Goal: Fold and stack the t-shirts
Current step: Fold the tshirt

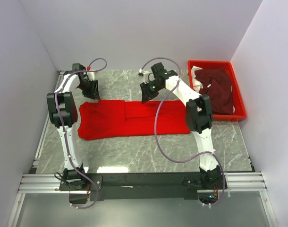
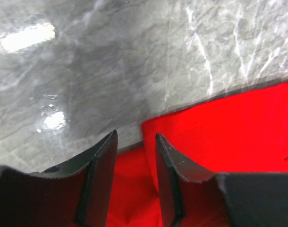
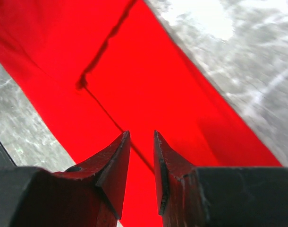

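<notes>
Black left gripper (image 2: 135, 135): jaws stood narrowly apart with nothing between them, the tips poised at the 10 o'clock corner of the red t-shirt (image 1: 134, 118), right where cloth met stone.
Black right gripper (image 3: 141, 133): the same slim gap, empty as far as I could see, hanging over the shirt's 12 o'clock edge above a dark crease. Whether it touched the cloth I could not tell.
Why so placed: both sat along the far hem, one at the corner and one near the middle. I judged they were set to pinch that edge and carry it toward 6 o'clock for a fold.
Red t-shirt: it lay flat mid-table as a long band running 9 to 3 o'clock. The cloth was soft and matte, with one panel overlapping another along a straight line and hardly a wrinkle.
Table (image 1: 134, 153): grey, marble-veined and glossy, throwing back white glare. I thought it slick enough for cloth to slide.
Maroon t-shirt (image 1: 217, 92): crumpled in a heap at 2 o'clock, not yet folded, with white fabric (image 1: 195, 75) showing at its 10 o'clock side.
Red tray (image 1: 239, 101): rigid plastic, rectangular, with upright walls, holding that heap apart from the work.
</notes>
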Controlling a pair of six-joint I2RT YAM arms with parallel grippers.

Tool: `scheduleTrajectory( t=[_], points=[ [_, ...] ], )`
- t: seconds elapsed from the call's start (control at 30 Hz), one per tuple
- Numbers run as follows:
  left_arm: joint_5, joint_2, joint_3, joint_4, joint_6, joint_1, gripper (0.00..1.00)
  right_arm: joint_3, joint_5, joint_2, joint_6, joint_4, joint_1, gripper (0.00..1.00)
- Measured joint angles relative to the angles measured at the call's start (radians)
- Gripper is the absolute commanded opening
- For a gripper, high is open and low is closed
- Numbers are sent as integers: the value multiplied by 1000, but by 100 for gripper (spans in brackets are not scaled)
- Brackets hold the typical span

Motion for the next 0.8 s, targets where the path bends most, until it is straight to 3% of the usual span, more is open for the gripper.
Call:
scheduleTrajectory(
  t=[0.4, 0.63, 0.8],
  points=[
    [43, 29, 3, 1, -3, -17, 36, -3, 34, -19, -37, -25, -41, 33],
    [61, 39, 10, 4, -5, -32, 4, -5, 50, -19, -50, -34, -44, 33],
    [90, 33, 5, 19, 10, -34, 0, -12, 56, -20, -56, -39, -47, 32]
  ],
)
